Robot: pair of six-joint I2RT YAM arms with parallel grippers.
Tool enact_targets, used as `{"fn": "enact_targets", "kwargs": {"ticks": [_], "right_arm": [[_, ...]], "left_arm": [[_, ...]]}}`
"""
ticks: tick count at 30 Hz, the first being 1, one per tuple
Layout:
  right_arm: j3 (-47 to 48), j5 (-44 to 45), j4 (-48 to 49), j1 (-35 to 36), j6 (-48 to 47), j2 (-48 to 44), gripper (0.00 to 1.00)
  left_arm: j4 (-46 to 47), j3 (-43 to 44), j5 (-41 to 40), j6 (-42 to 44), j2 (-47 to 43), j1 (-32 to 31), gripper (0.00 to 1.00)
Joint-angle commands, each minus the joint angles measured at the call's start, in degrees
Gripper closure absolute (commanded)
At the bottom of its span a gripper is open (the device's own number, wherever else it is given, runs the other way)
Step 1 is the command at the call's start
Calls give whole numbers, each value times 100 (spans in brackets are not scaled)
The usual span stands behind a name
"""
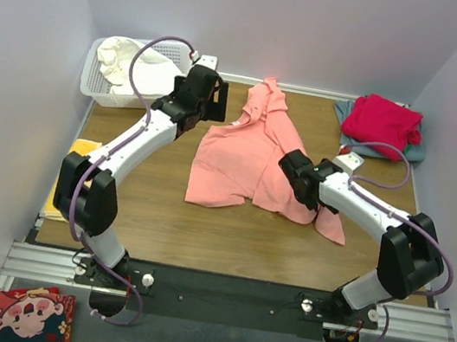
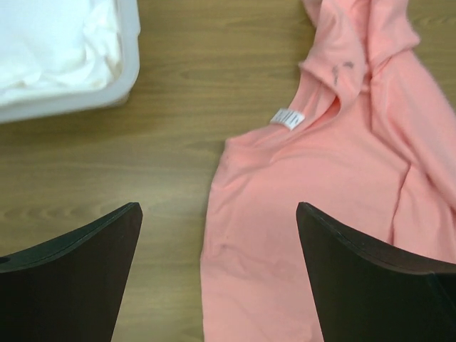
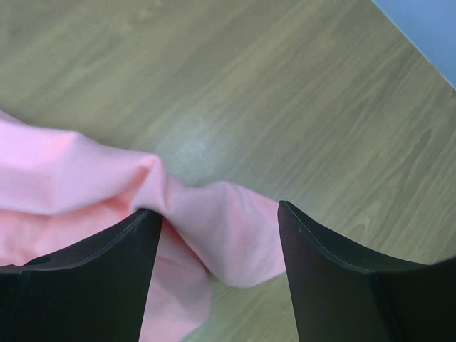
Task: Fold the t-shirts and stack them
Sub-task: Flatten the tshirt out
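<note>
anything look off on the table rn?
The salmon-pink shirt lies rumpled in the middle of the table. Its collar end is bunched and twisted toward the far edge, and one sleeve trails toward the near right. The white shirt sits heaped and unfolded in the basket.

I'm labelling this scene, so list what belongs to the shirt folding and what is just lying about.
Job: salmon-pink shirt; crimson-red shirt; grey-blue shirt; white shirt.
Lying about: white lattice basket; yellow item; red patterned item.
</note>
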Motion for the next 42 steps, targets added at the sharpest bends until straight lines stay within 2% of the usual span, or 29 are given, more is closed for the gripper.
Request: {"fn": "enact_targets", "kwargs": {"ticks": [1, 5, 9, 12, 18, 19, 25, 34, 38, 42], "right_arm": [[820, 521, -159, -4, -498, 247, 25], [1181, 144, 262, -4, -1307, 354, 25], [1164, -393, 1044, 13, -2055, 187, 25], [1094, -824, 1458, 22, -2592, 204, 25], [813, -1992, 2186, 31, -3190, 319, 25], [717, -2446, 2362, 31, -3381, 292, 25], [373, -4038, 3067, 31, -3831, 423, 25], [153, -4735, 3295, 119, -4077, 591, 26], [144, -4946, 3436, 206, -4209, 635, 27], [249, -5078, 3559, 268, -4306, 819, 27]], "left_arm": [[-501, -903, 57, -500, -547, -32, 3], [-475, -1913, 242, -834, -1004, -32, 12], [-343, -2486, 663, -1090, -1338, -32, 35], [-281, -2846, 971, -1256, -1531, -67, 45], [-387, -3365, 1200, -1363, -1646, -120, 46], [-360, -3409, 1235, -1389, -1629, -129, 46], [-290, -3296, 1411, -1494, -1129, -173, 42], [-202, -3076, 1385, -1626, -355, -269, 41], [-219, -3120, 1253, -1696, -205, -269, 48], [-211, -3120, 1236, -1732, -30, -278, 61]]}}
